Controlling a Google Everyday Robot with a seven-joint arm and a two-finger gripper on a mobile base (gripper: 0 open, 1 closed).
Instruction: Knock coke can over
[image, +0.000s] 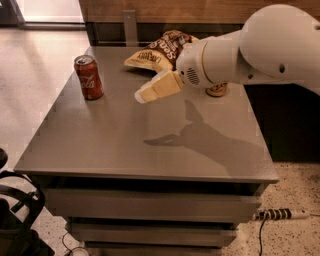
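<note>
While the coke can (89, 77) stands upright near a rear corner of the table (100, 145), the gripper (142, 96) (fingers wide open) hovers apart over mid-table. Approach step, seemingly; next comes a sideways push against the can's upper wall.

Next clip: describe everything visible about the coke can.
The coke can is a small red aluminium can with white script lettering and a silver top. It stands upright, not yet knocked over, near the far left corner of the grey table, touching only its top. The gripper hovers to its right, apart from it.
</note>
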